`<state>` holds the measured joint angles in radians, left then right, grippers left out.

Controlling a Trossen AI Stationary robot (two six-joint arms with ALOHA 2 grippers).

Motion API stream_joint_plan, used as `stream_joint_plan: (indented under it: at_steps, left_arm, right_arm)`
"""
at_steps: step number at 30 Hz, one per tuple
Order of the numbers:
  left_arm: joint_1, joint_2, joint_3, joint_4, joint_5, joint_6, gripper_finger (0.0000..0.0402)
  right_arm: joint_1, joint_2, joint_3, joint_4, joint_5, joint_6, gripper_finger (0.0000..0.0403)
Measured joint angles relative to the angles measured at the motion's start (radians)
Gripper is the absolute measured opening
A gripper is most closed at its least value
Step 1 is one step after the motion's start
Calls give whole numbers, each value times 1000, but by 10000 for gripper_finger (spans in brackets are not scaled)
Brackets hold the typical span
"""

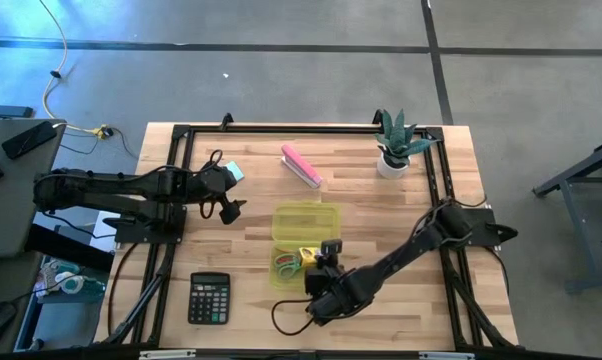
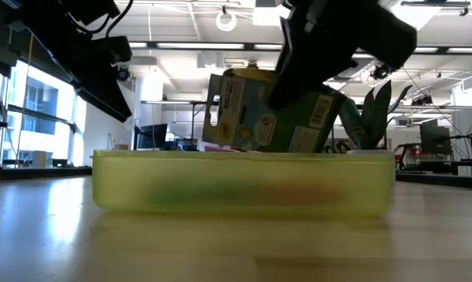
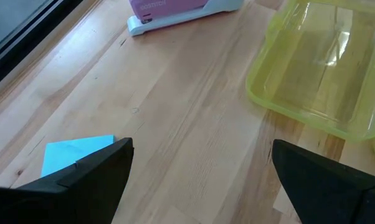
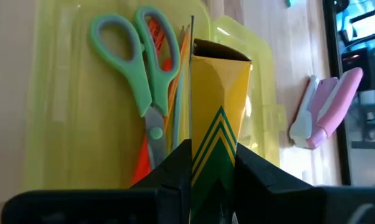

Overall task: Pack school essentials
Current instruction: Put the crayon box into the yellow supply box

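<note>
A yellow-green clear case (image 1: 291, 268) lies open on the table, its lid (image 1: 307, 221) flat on the far side. Green-handled scissors (image 4: 137, 87) and thin orange-red pencils (image 4: 157, 134) lie in its base. My right gripper (image 1: 322, 272) is shut on the yellow-green crayon box (image 4: 217, 118) over the base's right part. The light-blue note pad (image 3: 75, 154) lies flat on the table just beyond one finger of my open left gripper (image 3: 200, 168), left of the lid; no contact with it shows. My right gripper pinches the crayon box between its two fingers, one on each long side (image 4: 203, 158). The fingers (image 4: 262, 177) come slanting down from the table's near right and lie along the box. The box (image 2: 267, 110) sits tilted over the case; the case wall (image 2: 244, 184) hides its lower edge.
A pink stapler lies beyond the lid, and a potted plant (image 1: 394, 150) stands at the far right. A black calculator (image 1: 209, 298) lies near the front left. A black cable (image 1: 286, 318) loops on the table by my right arm.
</note>
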<state>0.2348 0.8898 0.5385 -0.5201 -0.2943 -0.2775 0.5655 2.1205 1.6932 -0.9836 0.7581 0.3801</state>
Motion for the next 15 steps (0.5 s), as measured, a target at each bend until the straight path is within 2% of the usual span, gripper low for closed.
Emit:
stream_joint_plan:
  at_steps: [15]
  left_arm:
    - [0,0,0,0,0,0,372]
  right_arm:
    - [0,43,0,-20,22,-23,75]
